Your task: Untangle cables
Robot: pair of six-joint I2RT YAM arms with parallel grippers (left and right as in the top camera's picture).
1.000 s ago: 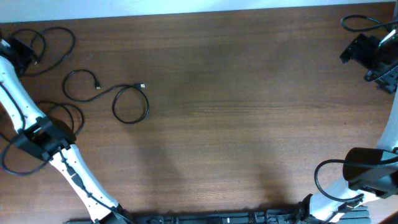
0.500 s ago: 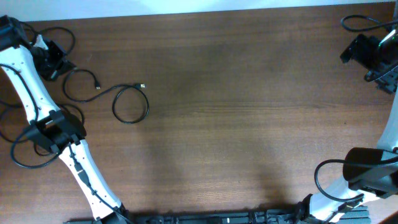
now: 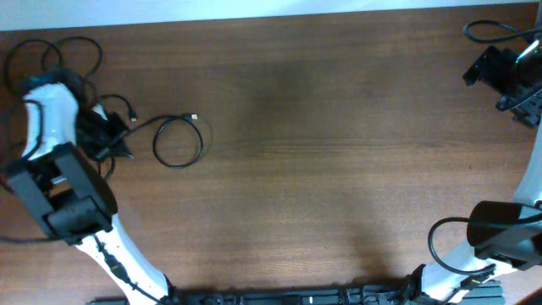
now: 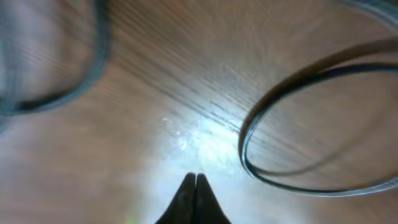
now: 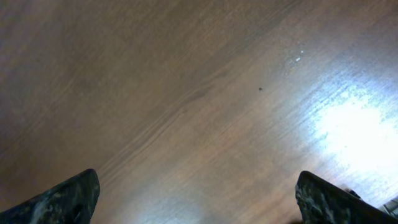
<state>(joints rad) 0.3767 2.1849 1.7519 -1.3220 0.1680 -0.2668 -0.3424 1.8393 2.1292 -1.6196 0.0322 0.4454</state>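
Note:
Thin black cables lie at the table's left. One forms a round loop (image 3: 178, 142) with a small plug end (image 3: 194, 117). Another lies in loose loops at the far left corner (image 3: 52, 52). A third (image 3: 127, 106) is partly hidden under my left arm. My left gripper (image 3: 112, 135) is just left of the round loop. In the left wrist view its fingers (image 4: 194, 182) are shut and empty just above the wood, with a cable loop (image 4: 292, 180) to the right and a blurred cable (image 4: 74, 93) to the left. My right gripper (image 3: 506, 76) is far right, open and empty (image 5: 199, 202) over bare wood.
The brown wooden table (image 3: 339, 169) spreads between the arms. Thick black arm wires show at the far right corner (image 3: 491, 30) and by the right arm's base (image 3: 440, 237). The table's far edge runs along the top.
My left arm has swung from the far left corner down and right to the round cable loop. The loop and the right arm have not moved.

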